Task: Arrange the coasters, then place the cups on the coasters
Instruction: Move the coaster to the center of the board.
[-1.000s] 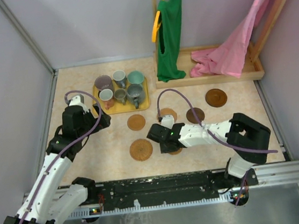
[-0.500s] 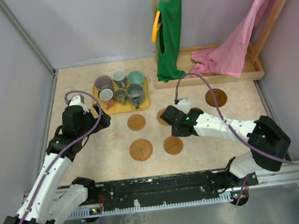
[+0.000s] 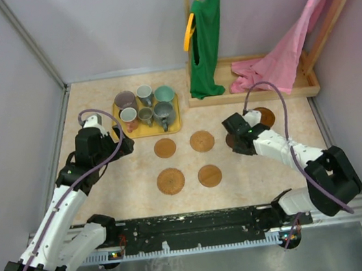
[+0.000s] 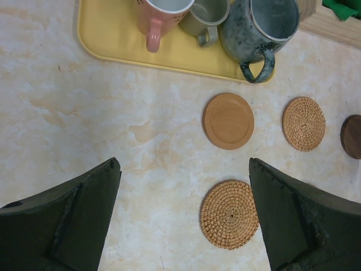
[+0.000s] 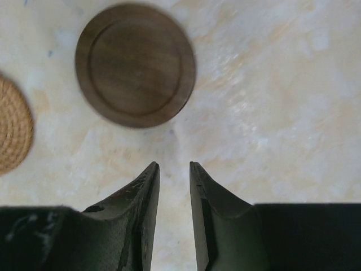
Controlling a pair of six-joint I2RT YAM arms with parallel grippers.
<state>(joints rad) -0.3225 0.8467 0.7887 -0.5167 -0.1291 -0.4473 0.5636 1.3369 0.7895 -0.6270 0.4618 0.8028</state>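
Several coasters lie on the table: a smooth tan coaster (image 3: 165, 148), woven ones (image 3: 202, 141) (image 3: 171, 181), another tan one (image 3: 210, 175) and a dark coaster (image 3: 261, 118). The cups (image 3: 146, 107) stand together on the yellow tray (image 3: 175, 127). My right gripper (image 3: 236, 129) hovers low, jaws a narrow gap apart with only bare table between them (image 5: 174, 165). A dark coaster (image 5: 135, 65) lies just ahead of its tips. My left gripper (image 4: 183, 164) is wide open near the tray's front, holding nothing, with a woven coaster (image 4: 229, 214) beside its right finger.
A wooden rack base (image 3: 254, 91) with a green garment (image 3: 204, 41) and a pink cloth (image 3: 277, 62) stands at the back right. Walls close in both sides. The left wrist view shows a pink cup (image 4: 161, 17) and a blue-grey cup (image 4: 262, 28).
My right arm has swung from the front middle to the right and back, leaving a tan coaster lying in the front row. The left arm has not moved.
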